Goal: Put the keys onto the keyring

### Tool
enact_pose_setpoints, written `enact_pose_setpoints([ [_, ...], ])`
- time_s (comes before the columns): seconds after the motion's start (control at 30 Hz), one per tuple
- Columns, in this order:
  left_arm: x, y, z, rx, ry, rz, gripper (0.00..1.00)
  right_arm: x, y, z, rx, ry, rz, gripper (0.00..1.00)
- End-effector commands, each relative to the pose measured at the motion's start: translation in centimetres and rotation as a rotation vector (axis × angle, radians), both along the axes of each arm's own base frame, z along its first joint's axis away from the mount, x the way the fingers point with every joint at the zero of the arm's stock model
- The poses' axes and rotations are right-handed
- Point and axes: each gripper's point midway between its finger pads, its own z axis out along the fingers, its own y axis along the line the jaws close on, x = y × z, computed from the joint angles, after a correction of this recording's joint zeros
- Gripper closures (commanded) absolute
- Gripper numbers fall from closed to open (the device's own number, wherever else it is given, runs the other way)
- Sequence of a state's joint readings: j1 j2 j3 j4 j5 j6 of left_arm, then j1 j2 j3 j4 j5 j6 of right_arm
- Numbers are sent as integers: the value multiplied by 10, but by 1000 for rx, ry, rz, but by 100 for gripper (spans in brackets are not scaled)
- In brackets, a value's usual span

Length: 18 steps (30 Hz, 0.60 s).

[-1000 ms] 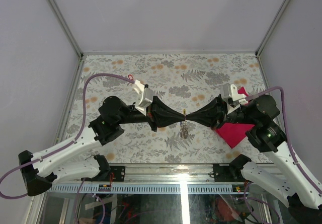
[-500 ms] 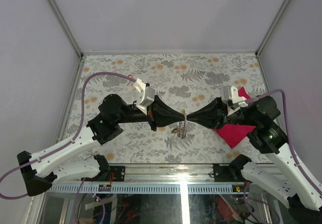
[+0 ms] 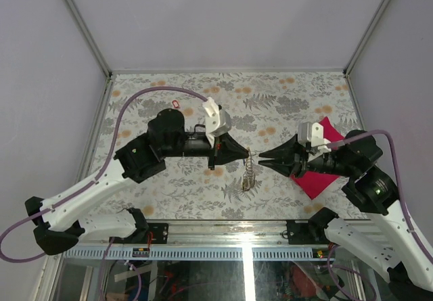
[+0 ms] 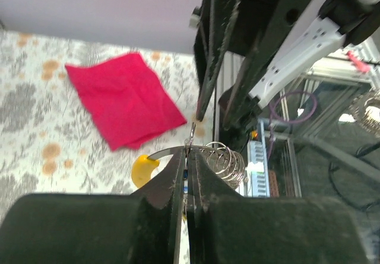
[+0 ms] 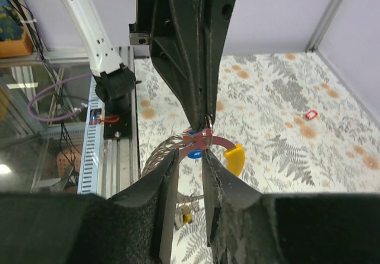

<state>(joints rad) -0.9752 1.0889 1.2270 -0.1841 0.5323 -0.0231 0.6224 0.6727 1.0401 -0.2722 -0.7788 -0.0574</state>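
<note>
My left gripper (image 3: 247,155) is shut on the keyring (image 3: 249,174), a silvery coil of loops (image 4: 224,159) that hangs from its tips above the table's middle. On the ring, a key with a yellow head (image 4: 142,169) curves off to one side. Facing the left tips a little to the right, my right gripper (image 3: 262,157) is open, with the keyring (image 5: 172,145) and the yellow key head (image 5: 235,158) just past its fingertips and nothing between them. A small red-rimmed tag (image 3: 176,103) lies by itself on the table at the back left, also in the right wrist view (image 5: 311,115).
A magenta cloth (image 3: 323,169) lies on the floral table under my right arm, seen too from the left wrist (image 4: 124,98). The metal frame rail (image 3: 223,252) runs along the near edge. Grey walls enclose the table on three sides.
The right gripper has opened and drawn back to the right, off the ring. The left arm has swung forward and right, and the keyring now hangs from its tips alone.
</note>
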Motion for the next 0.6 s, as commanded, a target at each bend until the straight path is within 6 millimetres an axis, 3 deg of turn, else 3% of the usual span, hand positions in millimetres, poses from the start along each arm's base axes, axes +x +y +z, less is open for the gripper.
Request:
enact_pose_setpoints([
  [0.0, 10, 7, -39, 223, -2, 39, 100, 8, -11, -10, -74, -32, -76, 71],
  [0.23, 13, 13, -64, 454, -31, 41, 100, 14, -15, -33, -103, -22, -117, 70],
  [0.57, 3, 7, -76, 616, -93, 36, 100, 19, 4, -53, -44, -1, -46, 61],
])
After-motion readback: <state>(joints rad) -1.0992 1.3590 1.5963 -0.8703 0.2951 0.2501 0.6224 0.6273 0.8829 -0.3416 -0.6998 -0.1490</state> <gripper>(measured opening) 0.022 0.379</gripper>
